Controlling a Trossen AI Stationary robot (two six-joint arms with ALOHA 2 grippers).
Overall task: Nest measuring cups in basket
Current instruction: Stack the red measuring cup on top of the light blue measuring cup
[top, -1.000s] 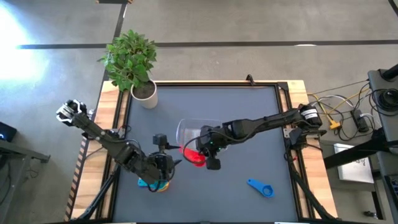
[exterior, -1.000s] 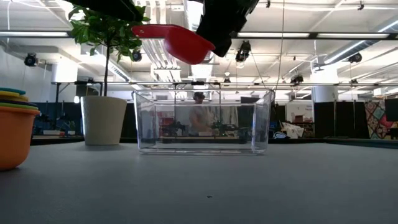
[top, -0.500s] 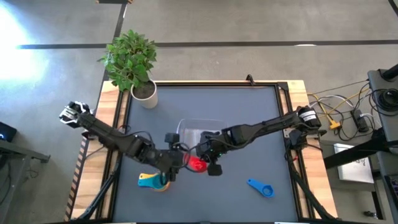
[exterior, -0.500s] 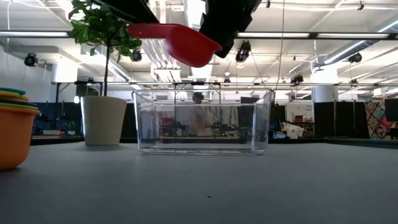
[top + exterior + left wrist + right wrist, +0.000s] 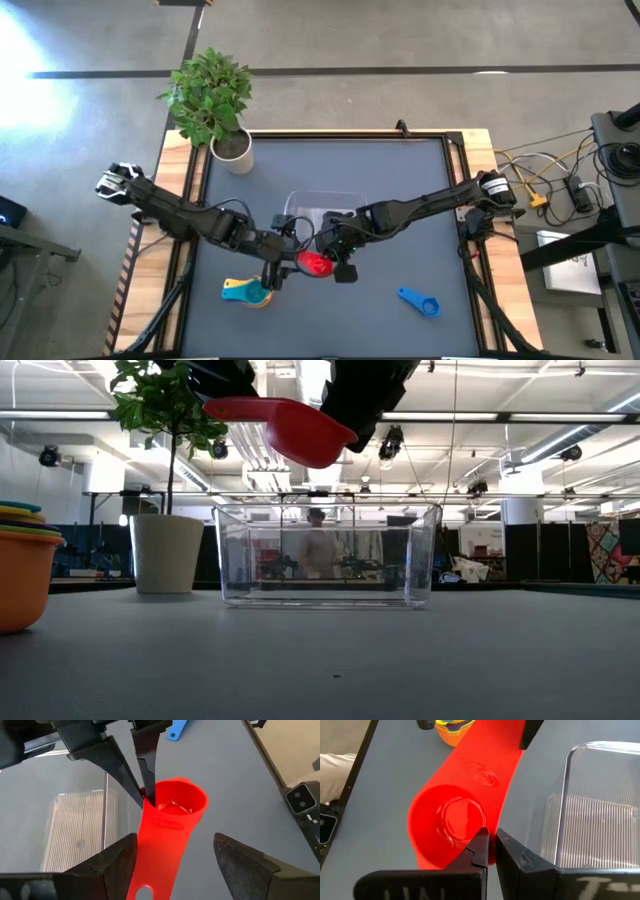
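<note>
My right gripper (image 5: 333, 256) holds a red measuring cup (image 5: 300, 430) in the air, just above and on the near side of the clear basket (image 5: 325, 555). The cup's handle (image 5: 160, 850) points toward my left gripper (image 5: 175, 842). That gripper is open, with one finger on each side of the handle; no touch shows. A stack of nested cups (image 5: 250, 292) with an orange one at the bottom stands near the front left. A blue cup (image 5: 420, 302) lies on the mat at the front right. My right gripper pinches the red cup's rim (image 5: 489, 854) beside the root of the handle, one finger inside the bowl and one outside. The fingers (image 5: 149, 790) slant down from the table's right. The cup is lifted clear, open side up and about level.
A white pot with a green plant (image 5: 233, 150) stands at the far left corner. The mat lies inside a wooden frame (image 5: 190, 200). The room behind the table shows through the basket in the low view.
My left gripper has gone from above the stack of cups toward the table's right, up to the red cup, and has rolled at the wrist. Its open fingers now stand about the handle. The red cup and my right gripper have stayed almost where they were.
</note>
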